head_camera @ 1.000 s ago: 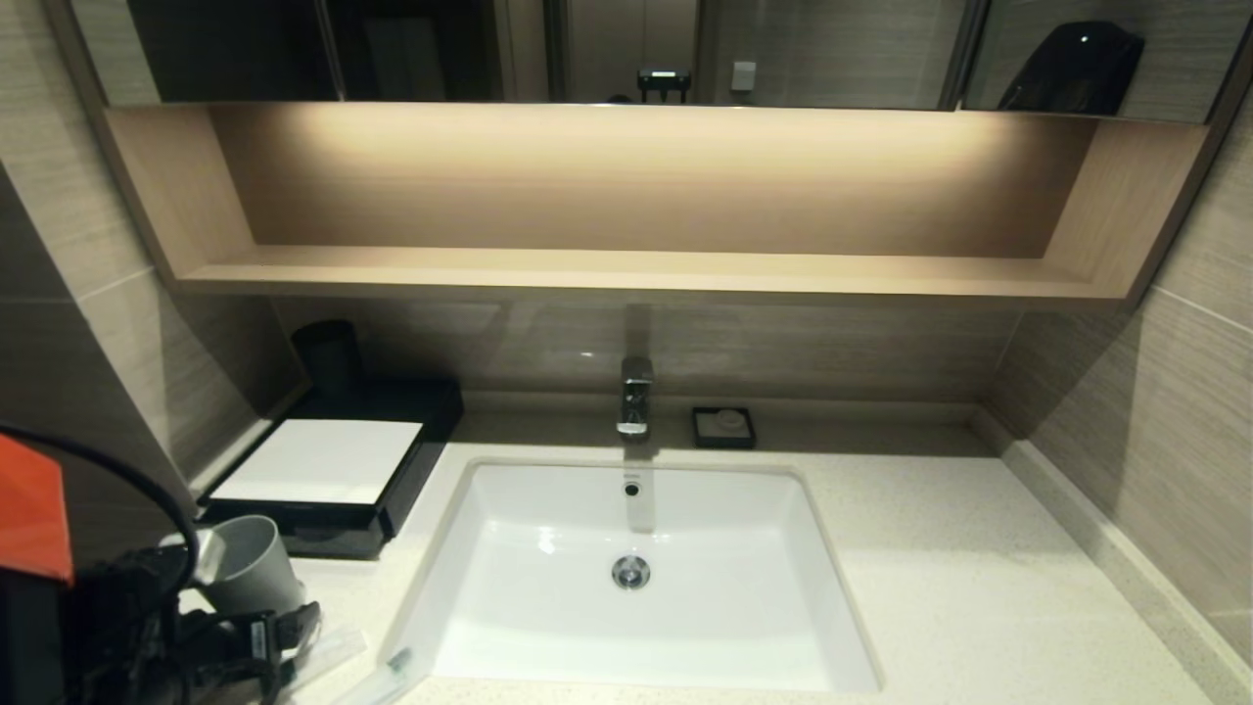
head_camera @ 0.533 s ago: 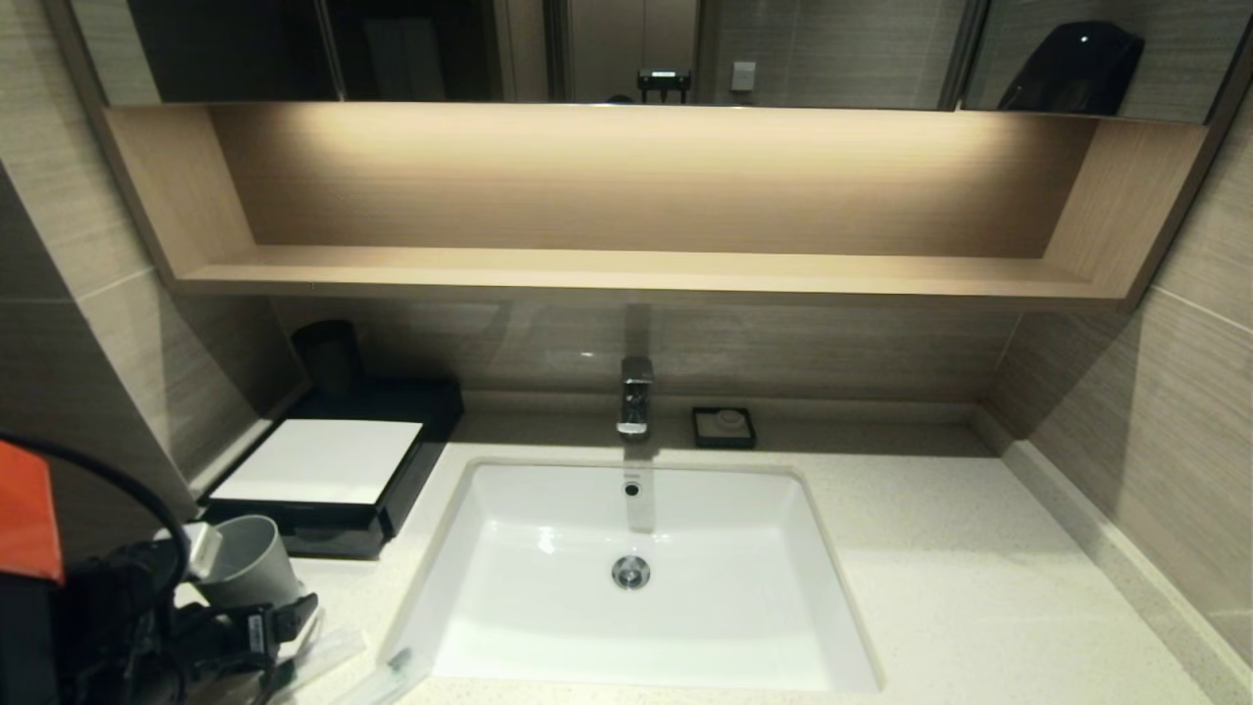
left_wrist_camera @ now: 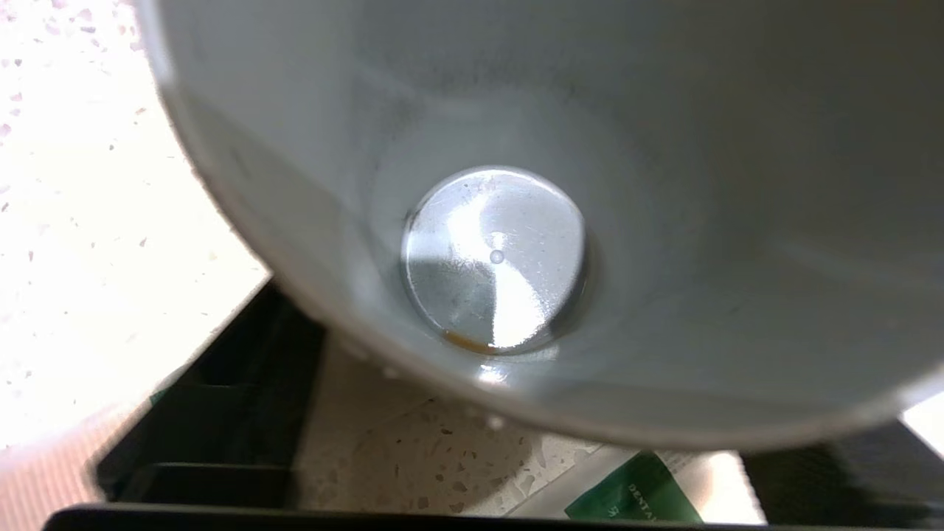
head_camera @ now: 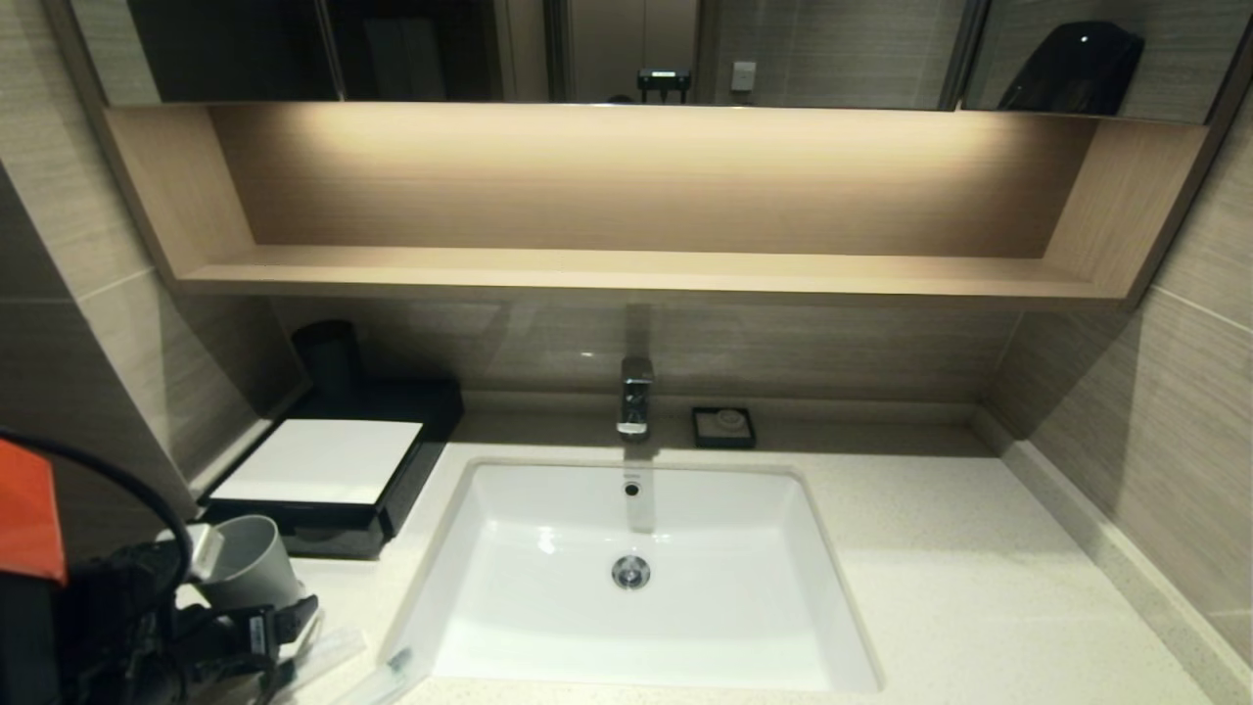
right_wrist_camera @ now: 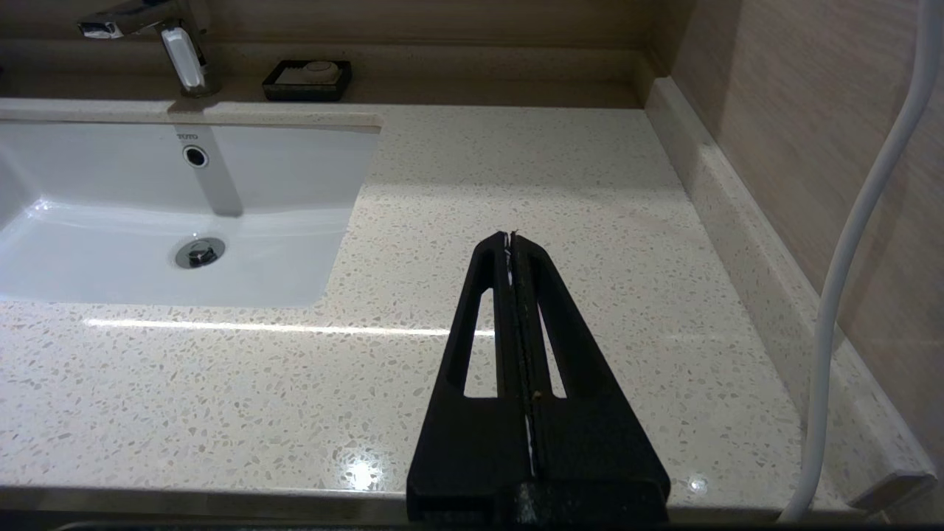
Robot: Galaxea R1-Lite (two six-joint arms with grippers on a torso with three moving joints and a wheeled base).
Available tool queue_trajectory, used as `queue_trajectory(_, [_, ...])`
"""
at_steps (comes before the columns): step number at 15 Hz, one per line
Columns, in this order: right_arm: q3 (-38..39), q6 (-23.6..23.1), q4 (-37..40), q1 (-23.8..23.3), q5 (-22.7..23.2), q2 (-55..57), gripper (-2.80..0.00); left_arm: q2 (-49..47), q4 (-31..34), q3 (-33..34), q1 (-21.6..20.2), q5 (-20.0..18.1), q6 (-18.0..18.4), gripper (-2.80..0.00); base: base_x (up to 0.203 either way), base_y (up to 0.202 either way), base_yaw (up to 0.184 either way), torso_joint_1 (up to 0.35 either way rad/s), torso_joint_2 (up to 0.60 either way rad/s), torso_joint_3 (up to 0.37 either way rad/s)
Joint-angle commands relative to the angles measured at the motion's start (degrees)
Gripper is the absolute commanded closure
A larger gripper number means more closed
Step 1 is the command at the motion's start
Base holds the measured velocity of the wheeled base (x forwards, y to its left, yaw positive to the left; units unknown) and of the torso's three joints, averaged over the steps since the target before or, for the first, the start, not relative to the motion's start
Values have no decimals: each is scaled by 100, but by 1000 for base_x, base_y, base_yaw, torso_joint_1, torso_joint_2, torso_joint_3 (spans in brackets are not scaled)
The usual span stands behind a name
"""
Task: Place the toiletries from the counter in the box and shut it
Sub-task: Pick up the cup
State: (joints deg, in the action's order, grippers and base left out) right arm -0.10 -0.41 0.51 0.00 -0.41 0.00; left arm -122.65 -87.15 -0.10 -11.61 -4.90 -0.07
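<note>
Occupying the near-left corner of the head view: the left hand (head_camera: 279, 627), a dark mass low over the cream speckled surface (head_camera: 940, 587), close against the tilted light grey cup (head_camera: 250, 563). Its fingers are spread wide; the left wrist view is filled by the cup's interior (left_wrist_camera: 516, 221).

Toiletries: slim clear-wrapped packets (head_camera: 338, 654) lying flat on the surface just beside and in front of the left hand, between it and the near-left corner of the white sink (head_camera: 636, 578). One further packet with a green label (left_wrist_camera: 634, 498) shows under the cup rim in the left wrist view, on the surface; contact with the hand cannot be judged.

Box (head_camera: 328, 465): dark, low, white top panel, standing on the surface behind the cup, left of the sink, against the wall. A dark cylindrical container (head_camera: 328, 354) stands at its far end.

Right hand (right_wrist_camera: 511, 243): fingers pressed fully together, holding nothing, poised above the bare surface to the right of the sink, well apart from the toiletries and box.

Also present: faucet (head_camera: 634, 397), small black soap dish (head_camera: 723, 427), wooden wall shelf (head_camera: 636, 269).
</note>
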Motion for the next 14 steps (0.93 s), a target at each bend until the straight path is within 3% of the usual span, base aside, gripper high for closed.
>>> queue_trajectory(1, [1,-2,2,0,-2,0,0,-1,-51,1,-3,-2,-1,0,0,0,0,0,0,0])
queue_trajectory(14, [1,-2,2,0,-2,0,0,307,-51,1,-15,-14,-19,0,0,0,0,0,0,0])
